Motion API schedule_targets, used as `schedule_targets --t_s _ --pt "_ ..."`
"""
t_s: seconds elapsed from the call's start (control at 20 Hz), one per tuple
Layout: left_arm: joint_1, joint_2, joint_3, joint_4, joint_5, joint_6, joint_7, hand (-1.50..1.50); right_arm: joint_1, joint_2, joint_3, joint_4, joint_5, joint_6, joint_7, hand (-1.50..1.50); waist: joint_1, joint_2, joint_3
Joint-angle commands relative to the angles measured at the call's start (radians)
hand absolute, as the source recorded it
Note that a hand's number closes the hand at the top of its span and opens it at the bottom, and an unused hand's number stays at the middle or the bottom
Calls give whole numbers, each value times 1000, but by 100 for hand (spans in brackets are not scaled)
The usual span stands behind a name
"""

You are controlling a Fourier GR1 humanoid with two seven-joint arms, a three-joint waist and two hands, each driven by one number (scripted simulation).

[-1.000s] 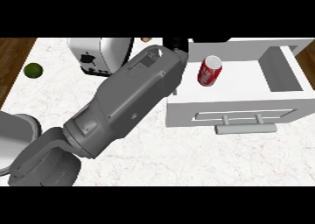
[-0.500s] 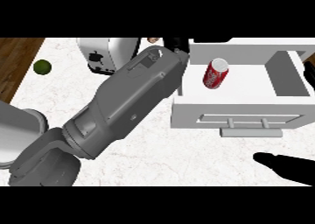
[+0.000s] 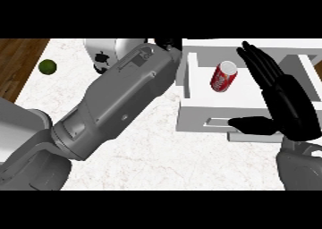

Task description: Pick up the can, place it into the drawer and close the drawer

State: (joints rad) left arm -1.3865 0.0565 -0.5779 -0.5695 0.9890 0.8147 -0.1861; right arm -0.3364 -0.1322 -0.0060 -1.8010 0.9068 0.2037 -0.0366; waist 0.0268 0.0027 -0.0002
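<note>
The red can [image 3: 223,77] stands upright inside the open white drawer [image 3: 190,67], apart from both hands. My right hand [image 3: 290,109] is open, its fingers straight and pointing up over the drawer's right side. Its thumb [image 3: 251,125] reaches left across the drawer's front panel [image 3: 202,121], close to the handle. My grey left forearm [image 3: 117,105] runs from the lower left up to the drawer's back left corner. Only a small black part of my left hand [image 3: 166,43] shows past it, beside the drawer.
A white toaster [image 3: 101,53] stands at the back of the marble counter [image 3: 170,165], partly behind my left forearm. A green lime [image 3: 47,66] lies near the counter's left edge, with wooden floor [image 3: 12,67] beyond it.
My right hand has risen from the lower right corner to over the drawer's front and right side. The can stays standing in the drawer. The left arm has shifted a little to the left.
</note>
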Motion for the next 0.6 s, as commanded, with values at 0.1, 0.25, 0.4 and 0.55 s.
schedule_targets --t_s 0.1,0.25,0.4,0.55 --pt "37 57 -16 -53 -39 5 41 -150 -125 -13 78 309 188 -133 -51 -150 19 1 0" --pt "-8 91 -15 -97 -45 35 122 -150 -188 -37 29 478 217 -213 -84 -150 22 1 1" --pt "117 123 -19 -194 -73 44 86 -150 -252 -13 8 600 225 -276 -86 -150 14 -2 1" --pt "106 148 -36 -238 -90 65 155 -150 -301 26 27 734 306 -348 -29 -150 18 -1 1"
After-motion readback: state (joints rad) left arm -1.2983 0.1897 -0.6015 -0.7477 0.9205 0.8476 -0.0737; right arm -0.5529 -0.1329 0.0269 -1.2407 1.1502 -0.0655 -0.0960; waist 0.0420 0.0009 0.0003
